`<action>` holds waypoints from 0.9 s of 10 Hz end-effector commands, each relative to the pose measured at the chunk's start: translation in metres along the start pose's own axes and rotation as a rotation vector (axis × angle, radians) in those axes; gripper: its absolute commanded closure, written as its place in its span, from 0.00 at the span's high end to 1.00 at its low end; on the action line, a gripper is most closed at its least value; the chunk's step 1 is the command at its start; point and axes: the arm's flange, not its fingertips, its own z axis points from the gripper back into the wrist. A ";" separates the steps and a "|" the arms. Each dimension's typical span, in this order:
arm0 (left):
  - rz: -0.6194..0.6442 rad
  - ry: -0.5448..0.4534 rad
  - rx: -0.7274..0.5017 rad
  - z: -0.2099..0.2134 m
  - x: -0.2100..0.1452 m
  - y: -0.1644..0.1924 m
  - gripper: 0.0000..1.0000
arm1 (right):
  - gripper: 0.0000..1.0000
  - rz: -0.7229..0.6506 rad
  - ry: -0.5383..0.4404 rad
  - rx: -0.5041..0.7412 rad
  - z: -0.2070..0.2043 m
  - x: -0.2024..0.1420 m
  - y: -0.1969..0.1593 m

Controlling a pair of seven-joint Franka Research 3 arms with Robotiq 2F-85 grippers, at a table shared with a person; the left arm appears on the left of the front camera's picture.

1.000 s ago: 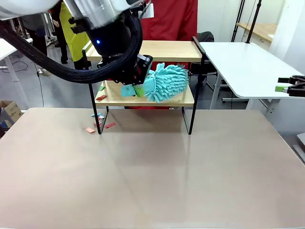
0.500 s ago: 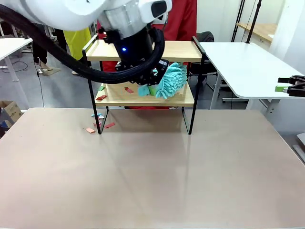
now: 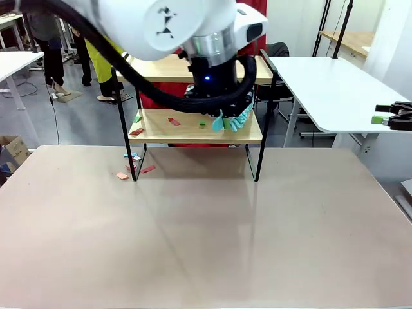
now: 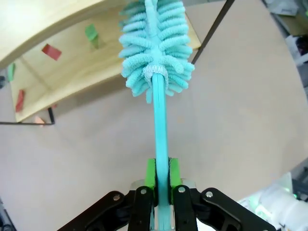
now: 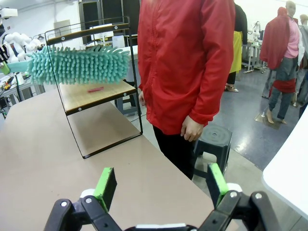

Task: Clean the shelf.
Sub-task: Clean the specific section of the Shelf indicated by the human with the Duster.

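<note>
The shelf [image 3: 193, 132] stands at the far middle of the beige table, with red and green paper scraps [image 3: 174, 121] lying on its lower board. My left gripper [image 4: 161, 185] is shut on the thin handle of a teal fluffy duster [image 4: 154, 53]. The duster head [image 3: 235, 119] sits over the right end of the lower board, partly hidden by my left arm [image 3: 212, 77]. My right gripper [image 5: 159, 185] stands open and holds nothing, off at the table's right edge [image 3: 394, 116]. From there the duster [image 5: 77, 65] and the shelf [image 5: 96, 94] lie off to the left.
Several scraps [image 3: 122, 175] lie on the table by the shelf's left legs. A person in a red jacket [image 5: 185, 62] stands just behind the shelf. A white table [image 3: 335, 90] is at the right.
My left arm has swept to the right along the lower board with the duster. Scraps in the middle of that board now show. The right gripper has not moved.
</note>
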 end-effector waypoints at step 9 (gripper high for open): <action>0.052 0.118 0.081 -0.060 0.026 -0.059 0.13 | 1.00 -0.011 0.014 -0.015 -0.002 0.009 0.001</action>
